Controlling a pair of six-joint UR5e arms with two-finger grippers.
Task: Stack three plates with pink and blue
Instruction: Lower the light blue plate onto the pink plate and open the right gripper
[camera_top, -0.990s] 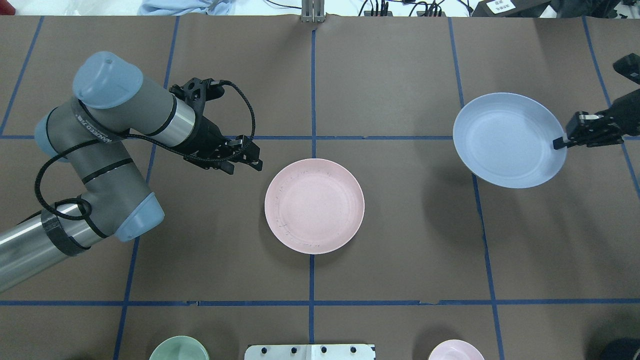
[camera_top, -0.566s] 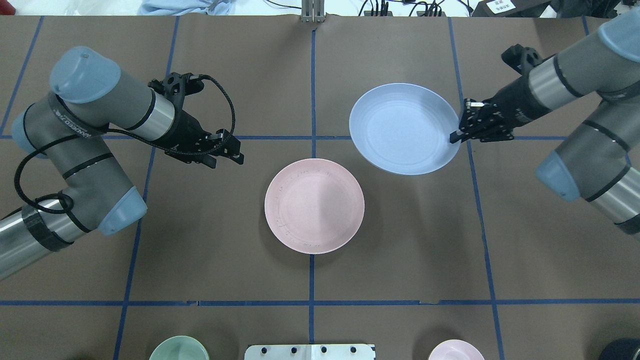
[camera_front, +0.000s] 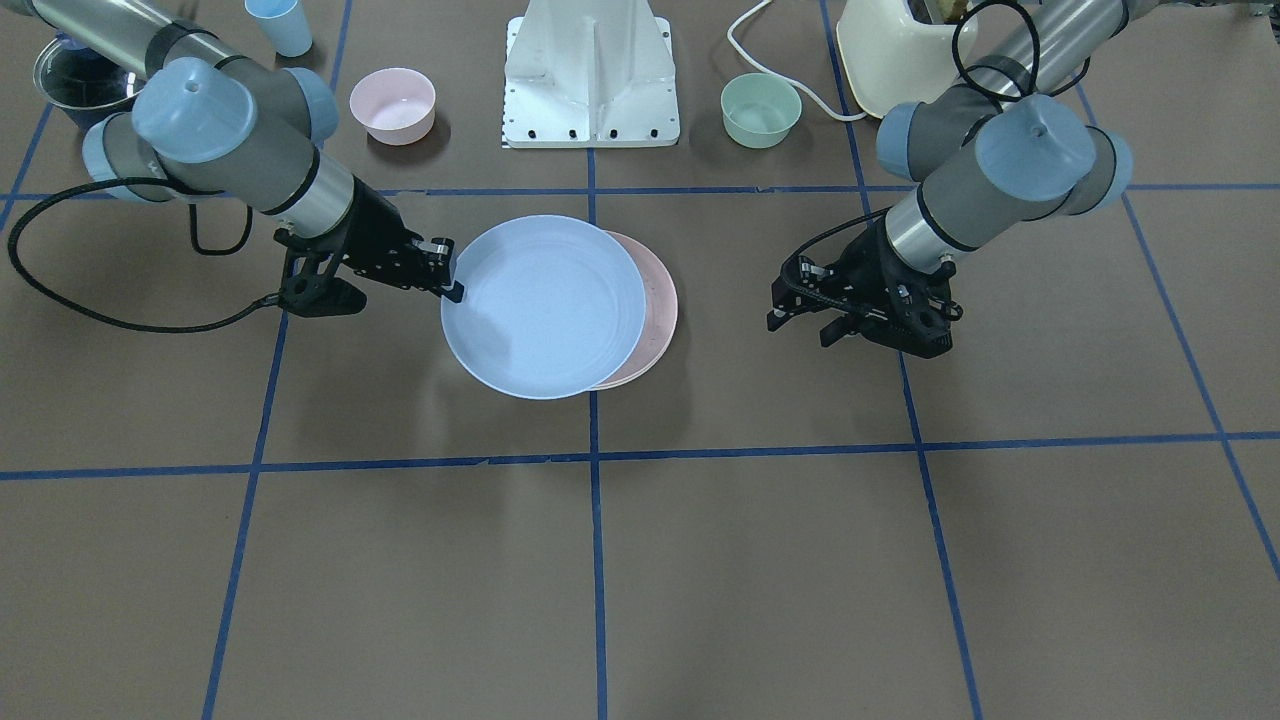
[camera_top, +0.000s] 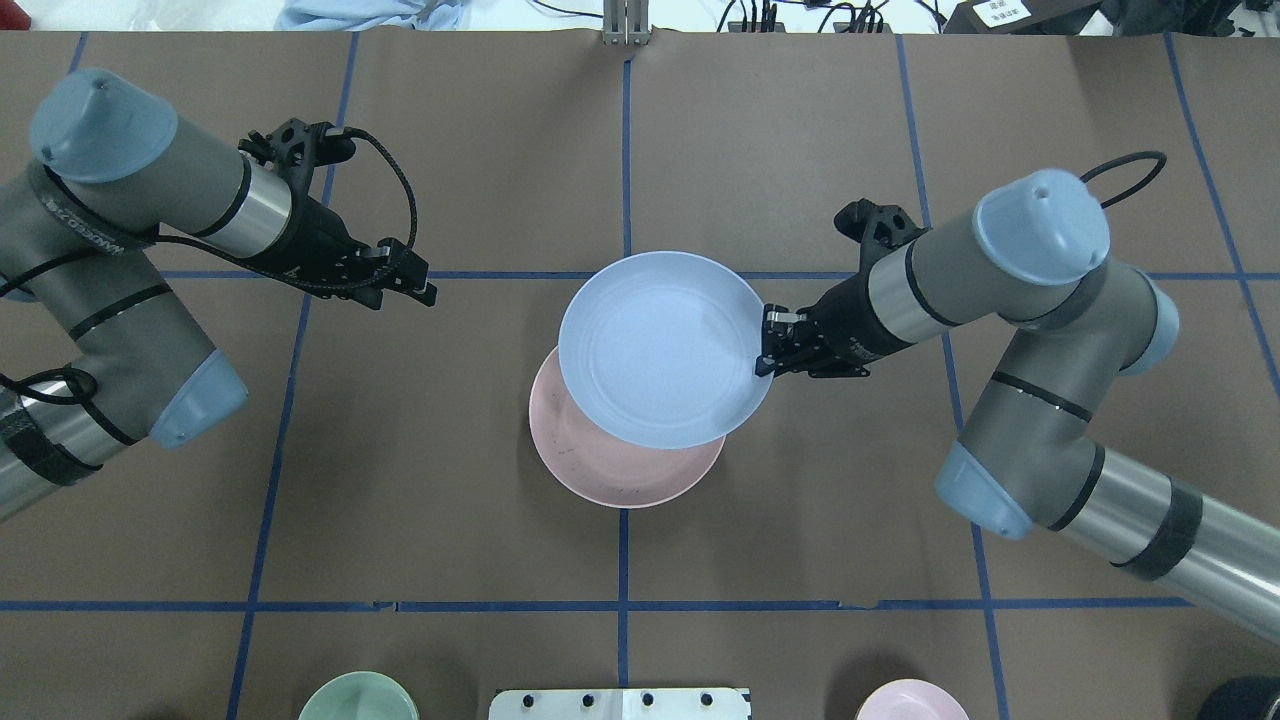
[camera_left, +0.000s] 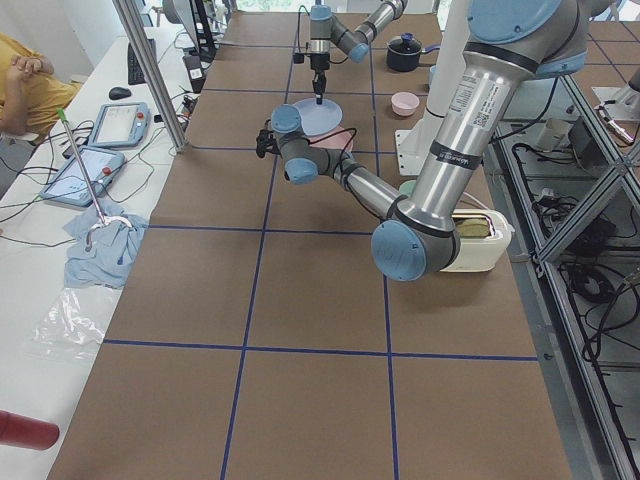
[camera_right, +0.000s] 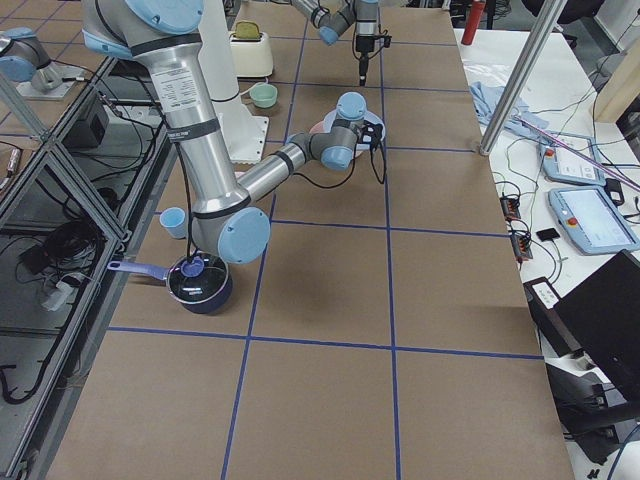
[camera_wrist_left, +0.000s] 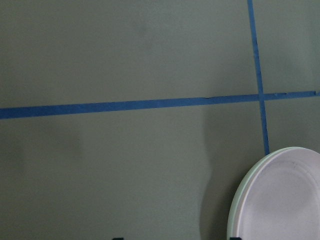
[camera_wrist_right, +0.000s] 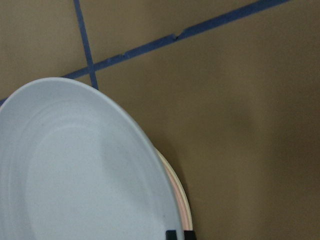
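Observation:
The light blue plate (camera_top: 665, 348) hangs a little above the table, held by its right rim in my right gripper (camera_top: 768, 350), which is shut on it. It overlaps the far part of the pale pink plate (camera_top: 620, 475), which lies flat at the table's middle. In the front view the blue plate (camera_front: 545, 305) covers most of the pink plate (camera_front: 662, 310). The wrist views show a cream-white rim (camera_wrist_left: 237, 200) under the pink plate (camera_wrist_left: 287, 200), which looks like the cream-white plate. My left gripper (camera_top: 415, 290) is open and empty, well left of the plates.
A green bowl (camera_top: 358, 698) and a small pink bowl (camera_top: 910, 700) sit at the near edge beside the robot's white base (camera_front: 592, 70). A blue cup (camera_front: 278, 25), a dark pot (camera_front: 70, 80) and a cream toaster (camera_front: 890, 50) stand by the base.
My right arm has carried the blue plate leftwards from the table's right side to over the pink plate. My left arm has drawn back to the left, away from the plates.

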